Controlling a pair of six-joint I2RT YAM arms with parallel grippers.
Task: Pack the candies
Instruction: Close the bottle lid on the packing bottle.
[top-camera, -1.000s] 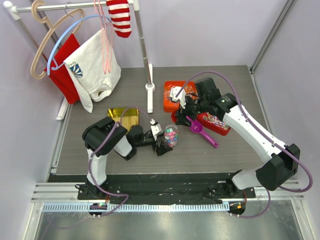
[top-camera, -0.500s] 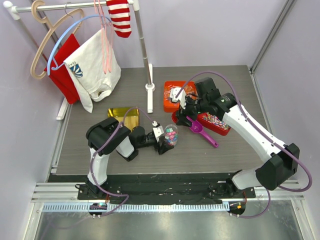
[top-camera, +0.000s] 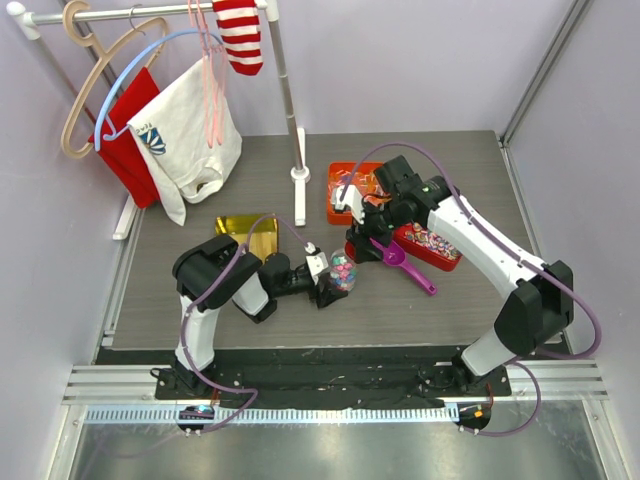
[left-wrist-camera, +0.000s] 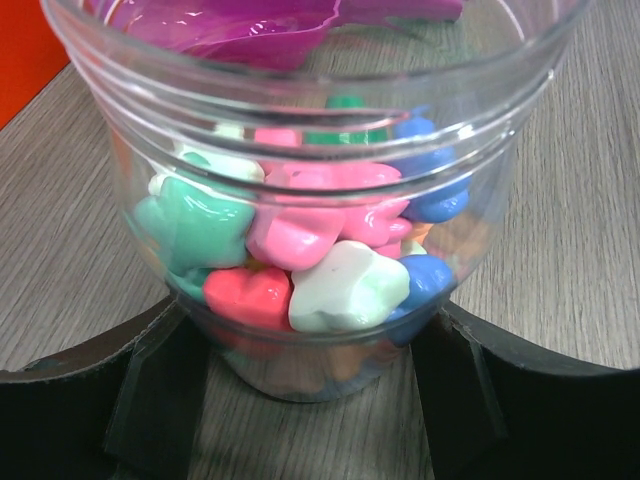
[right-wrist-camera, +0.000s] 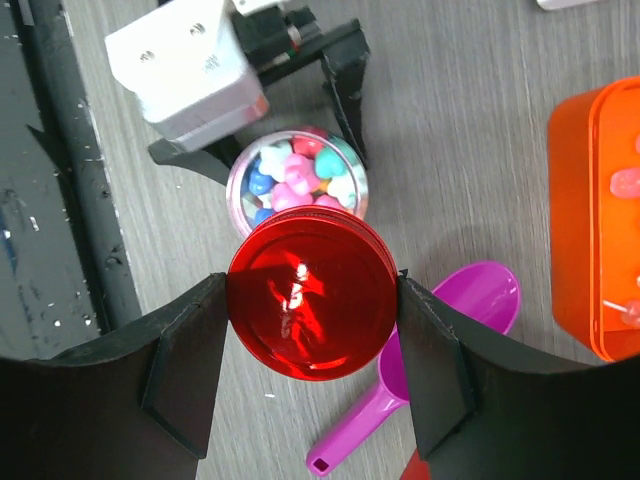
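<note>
Table: the filling looks finished, so my read is that we're on the capping step.

Right gripper has the red lid pinched across its width, one finger on each side, flat and level. It hangs above the clear jar and isn't seated. In the right wrist view it covers only the near edge of the mouth, so it's off-centre.

Left gripper: jaws straddle the jar's base, one finger each side, and look to be at the wall. Can't tell if it's truly clamped or just flanking.

The jar is upright on the table between the two arms. Its mouth is open and threads show at the neck.

Purple scoop lies on the table just beside the jar, not in either gripper.

Candies: the pastel pieces are in the jar, piled to roughly mid-height, well under the rim. Nothing sticks up to foul the lid.

Next move calls for:
- a firm left hold on the jar so it can't spin or tip
- shifting the lid until it's concentric with the mouth
- lowering it square onto the threads, then twisting it down
</note>
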